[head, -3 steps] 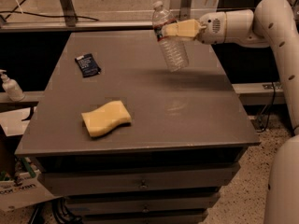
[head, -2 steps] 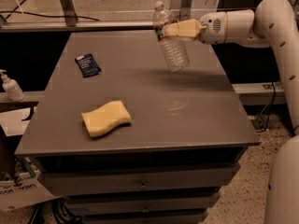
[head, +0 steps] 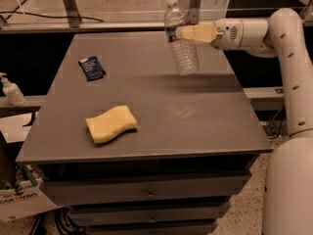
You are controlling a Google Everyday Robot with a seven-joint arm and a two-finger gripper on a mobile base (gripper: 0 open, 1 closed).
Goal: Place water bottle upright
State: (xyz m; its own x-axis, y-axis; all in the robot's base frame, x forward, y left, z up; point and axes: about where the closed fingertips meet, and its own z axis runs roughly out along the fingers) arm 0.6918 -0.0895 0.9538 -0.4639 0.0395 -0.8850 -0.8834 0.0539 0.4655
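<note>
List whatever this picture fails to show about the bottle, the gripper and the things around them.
- Camera view: the gripper, above the table's far side, grips the water bottle; its far finger is hidden behind the bottle.
- Label band: covered by the near finger.
- Gap between bottle base and table: unclear from one view.
- Dark packet: print too small.
- Robot base: cut off by right and bottom edges.

White arm (head: 289, 58), tan end effector (head: 180, 32), top-centre

The water bottle (head: 186, 58) is clear, ribbed, glossy plastic, clamped by the smooth cream gripper (head: 180, 33) at upper centre of the frame. The table (head: 205, 116) top is matt grey, and the sponge (head: 111, 124) is matt yellow foam.
</note>
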